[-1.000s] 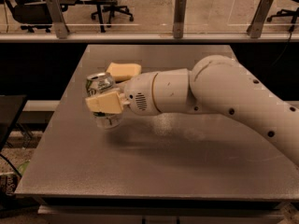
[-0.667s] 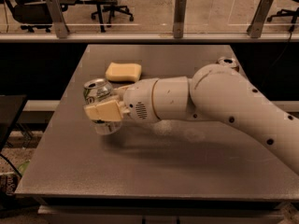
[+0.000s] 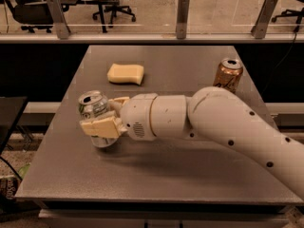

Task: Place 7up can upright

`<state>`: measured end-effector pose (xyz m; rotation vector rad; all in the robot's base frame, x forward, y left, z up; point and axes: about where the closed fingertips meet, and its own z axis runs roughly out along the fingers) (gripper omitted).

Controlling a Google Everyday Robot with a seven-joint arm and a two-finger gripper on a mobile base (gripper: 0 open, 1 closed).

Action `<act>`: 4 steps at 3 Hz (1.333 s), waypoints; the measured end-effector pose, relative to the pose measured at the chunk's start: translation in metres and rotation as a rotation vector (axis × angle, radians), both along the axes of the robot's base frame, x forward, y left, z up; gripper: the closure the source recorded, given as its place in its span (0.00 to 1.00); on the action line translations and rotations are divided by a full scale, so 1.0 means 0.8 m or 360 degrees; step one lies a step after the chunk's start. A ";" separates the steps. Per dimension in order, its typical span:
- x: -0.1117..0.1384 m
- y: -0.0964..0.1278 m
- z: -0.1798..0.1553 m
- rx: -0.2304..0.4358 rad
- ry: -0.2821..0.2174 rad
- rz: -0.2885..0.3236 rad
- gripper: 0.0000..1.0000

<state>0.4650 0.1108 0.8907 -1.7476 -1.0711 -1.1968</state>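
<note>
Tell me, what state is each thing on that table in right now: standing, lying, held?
7up can: upright, top up, clamped in the gripper, low over the left side of the table.
gripper: shut on the 7up can.
copper can: standing upright, free, far right.
sponge: lying flat, untouched, far side.

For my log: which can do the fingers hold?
The silver 7up can, in the gripper at left; the copper can stands free at far right.

Grey table (image 3: 190, 65), glass barrier (image 3: 182, 14) behind, office chairs (image 3: 29, 14) on pale floor (image 3: 147, 4).
</note>
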 end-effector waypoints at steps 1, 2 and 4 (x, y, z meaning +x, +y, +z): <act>-0.002 0.004 -0.004 0.0058 -0.0063 -0.0022 0.85; -0.001 0.004 -0.006 0.0095 -0.0115 -0.0040 0.61; -0.003 0.001 -0.003 0.0123 -0.0131 -0.0046 0.15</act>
